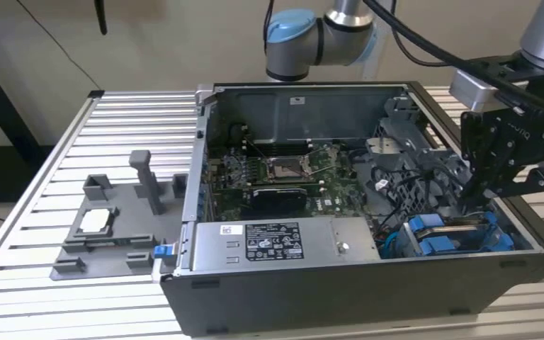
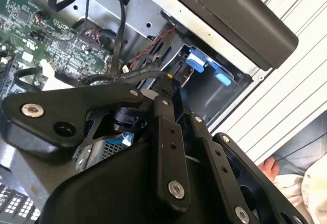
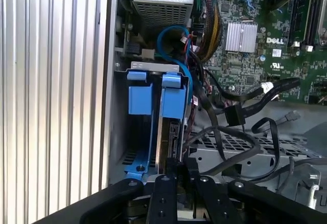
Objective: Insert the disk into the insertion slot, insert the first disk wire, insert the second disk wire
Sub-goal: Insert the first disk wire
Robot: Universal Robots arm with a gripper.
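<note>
The disk [image 3: 172,127] stands on edge in the insertion slot [image 3: 153,68], its blue carrier tab [image 3: 172,97] beside another blue fitting [image 3: 139,93]. In the exterior view the slot [image 1: 447,237] sits in the front corner of the open computer case, at the exterior view's right. My gripper [image 1: 475,195] reaches down into the case just above it. In the first wrist view the gripper [image 3: 176,163] is at the disk's exposed end. In the second wrist view the gripper [image 2: 171,87] looks shut on the black connector of a disk wire [image 2: 127,75]. A second black connector [image 3: 232,114] hangs loose nearby.
A long grey labelled power-supply box [image 1: 282,241] lies along the case front beside the slot. The motherboard [image 1: 291,170] and loose cables [image 3: 225,142] fill the middle. A grey fixture tray [image 1: 111,227] with posts sits on the slatted table. A person's hand [image 2: 268,168] shows beyond the case.
</note>
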